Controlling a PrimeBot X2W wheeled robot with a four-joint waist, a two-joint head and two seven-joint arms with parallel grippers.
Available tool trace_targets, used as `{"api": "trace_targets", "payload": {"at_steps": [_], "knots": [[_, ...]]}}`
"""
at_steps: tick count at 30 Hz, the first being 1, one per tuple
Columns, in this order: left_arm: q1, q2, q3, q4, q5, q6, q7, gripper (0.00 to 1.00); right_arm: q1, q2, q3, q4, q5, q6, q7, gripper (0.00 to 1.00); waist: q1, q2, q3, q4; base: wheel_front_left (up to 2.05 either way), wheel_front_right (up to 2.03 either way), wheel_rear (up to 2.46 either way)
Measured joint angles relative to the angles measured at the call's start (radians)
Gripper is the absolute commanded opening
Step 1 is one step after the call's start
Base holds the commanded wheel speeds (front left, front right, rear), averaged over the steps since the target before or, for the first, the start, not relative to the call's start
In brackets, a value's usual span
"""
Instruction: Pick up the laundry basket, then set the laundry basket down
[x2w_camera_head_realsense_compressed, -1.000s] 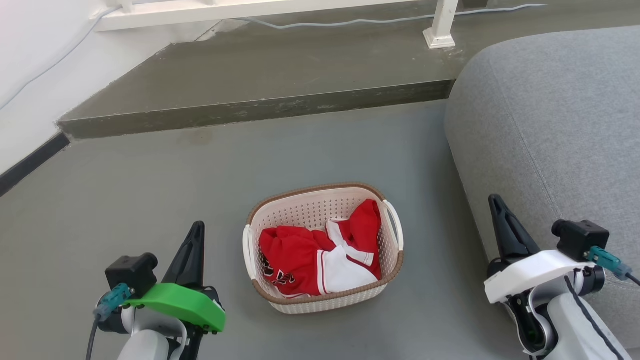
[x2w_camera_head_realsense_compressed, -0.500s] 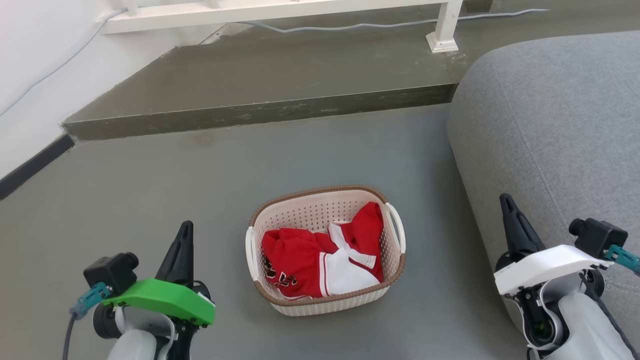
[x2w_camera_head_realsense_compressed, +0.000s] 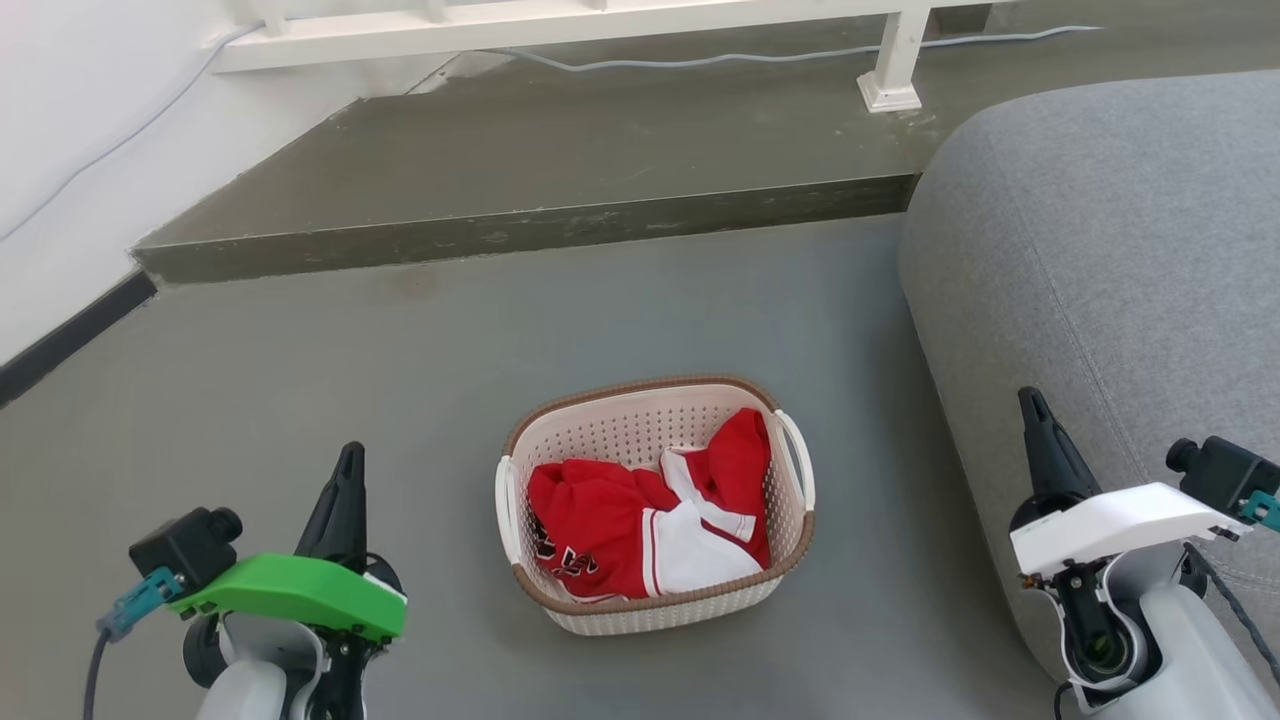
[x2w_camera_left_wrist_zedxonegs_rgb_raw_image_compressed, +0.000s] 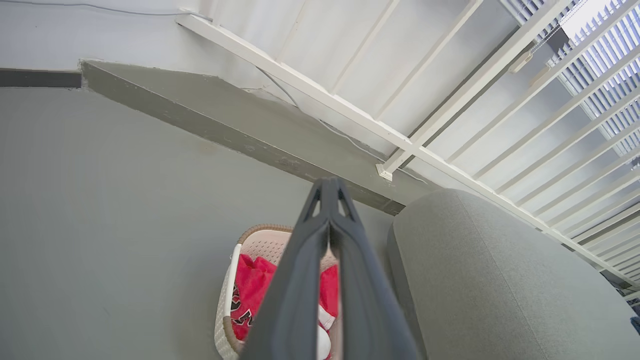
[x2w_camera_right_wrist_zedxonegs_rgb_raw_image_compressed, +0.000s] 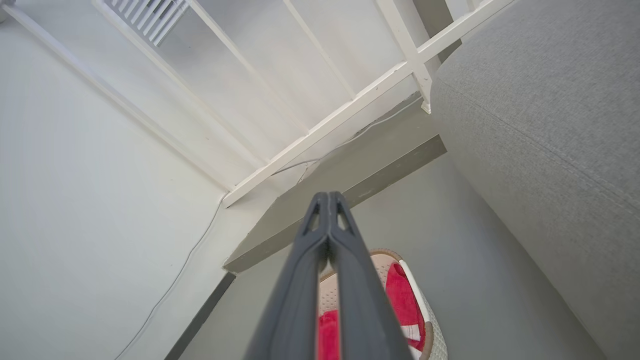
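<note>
Dark left gripper (x2w_camera_head_realsense_compressed: 349, 462) closed, empty, right gripper (x2w_camera_head_realsense_compressed: 1031, 403) likewise, laundry basket (x2w_camera_head_realsense_compressed: 620, 425) untouched

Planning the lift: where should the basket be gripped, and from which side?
By its two white loop handles, probably: left handle with the left gripper from the left, right handle with the right gripper from the right. The basket sits upright between them, handles sticking out sideways; jaws are shut, so open first.
</note>
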Motion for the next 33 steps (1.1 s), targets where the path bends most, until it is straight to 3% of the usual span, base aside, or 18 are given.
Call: {"api": "trace_targets", "payload": {"at_steps": [33], "knots": [[0.010,0.000,0.090,-0.011,-0.334,0.000,0.103,0.00,0.000,0.029,-0.102,-0.009,0.338,0.009,0.106,0.00,0.0001,0.0000,-0.017,0.015,0.00,0.00,0.00]]}}
